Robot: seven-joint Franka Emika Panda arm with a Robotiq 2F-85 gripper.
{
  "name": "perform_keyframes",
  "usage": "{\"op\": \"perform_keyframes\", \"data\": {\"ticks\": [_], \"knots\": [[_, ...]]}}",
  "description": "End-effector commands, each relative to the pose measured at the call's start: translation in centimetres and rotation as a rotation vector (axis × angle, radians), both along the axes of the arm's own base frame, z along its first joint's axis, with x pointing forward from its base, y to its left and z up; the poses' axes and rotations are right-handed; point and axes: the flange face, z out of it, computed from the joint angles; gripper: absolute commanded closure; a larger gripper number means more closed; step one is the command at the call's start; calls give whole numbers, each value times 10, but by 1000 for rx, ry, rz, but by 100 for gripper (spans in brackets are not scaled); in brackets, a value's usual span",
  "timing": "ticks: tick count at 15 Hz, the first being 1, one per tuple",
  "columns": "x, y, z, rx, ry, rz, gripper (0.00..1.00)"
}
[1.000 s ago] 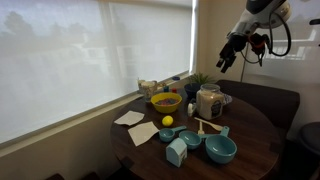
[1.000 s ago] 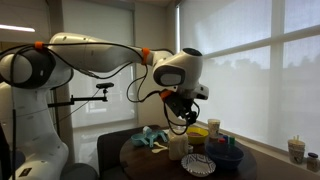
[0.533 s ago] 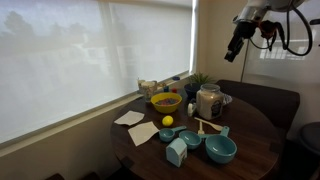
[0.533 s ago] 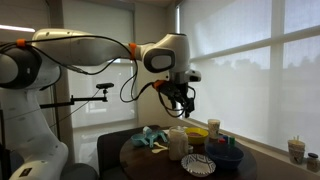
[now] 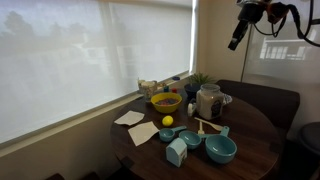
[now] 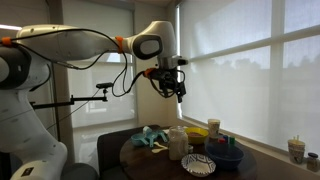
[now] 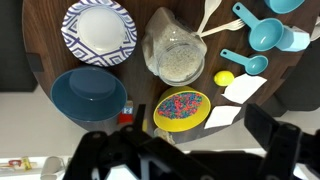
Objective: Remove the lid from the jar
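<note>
The jar (image 5: 209, 101) is a tall pale cylinder near the middle of the round table; it also shows in an exterior view (image 6: 178, 143). In the wrist view the jar (image 7: 175, 55) is seen from above, with pale contents showing through its top. I cannot make out a dark-blue lid in any view. My gripper (image 5: 235, 40) hangs high above the table, far from the jar, and shows in an exterior view (image 6: 180, 94) too. In the wrist view its fingers (image 7: 185, 135) stand wide apart with nothing between them.
Around the jar stand a yellow bowl of coloured sprinkles (image 7: 182, 110), a dark teal bowl (image 7: 90, 95), a blue-patterned plate (image 7: 98, 28), teal measuring cups (image 7: 265, 35), a lemon (image 7: 224, 78), white napkins (image 7: 242, 90) and a teal carton box (image 5: 176, 152). A window blind is behind the table.
The arm has risen steadily, carrying the gripper up and away from the table. The things on the table have not moved.
</note>
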Motion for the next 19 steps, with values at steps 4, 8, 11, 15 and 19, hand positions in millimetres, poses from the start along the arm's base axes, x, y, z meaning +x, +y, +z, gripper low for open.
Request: {"op": "perform_keyframes", "data": {"ticks": [4, 8, 11, 15, 19], "knots": [[-9, 29, 18, -45, -5, 30, 0], [-9, 36, 18, -60, -6, 46, 0], [-9, 38, 18, -66, -5, 55, 0], [-5, 32, 12, -45, -12, 61, 0], [-5, 32, 11, -44, -12, 60, 0]]}}
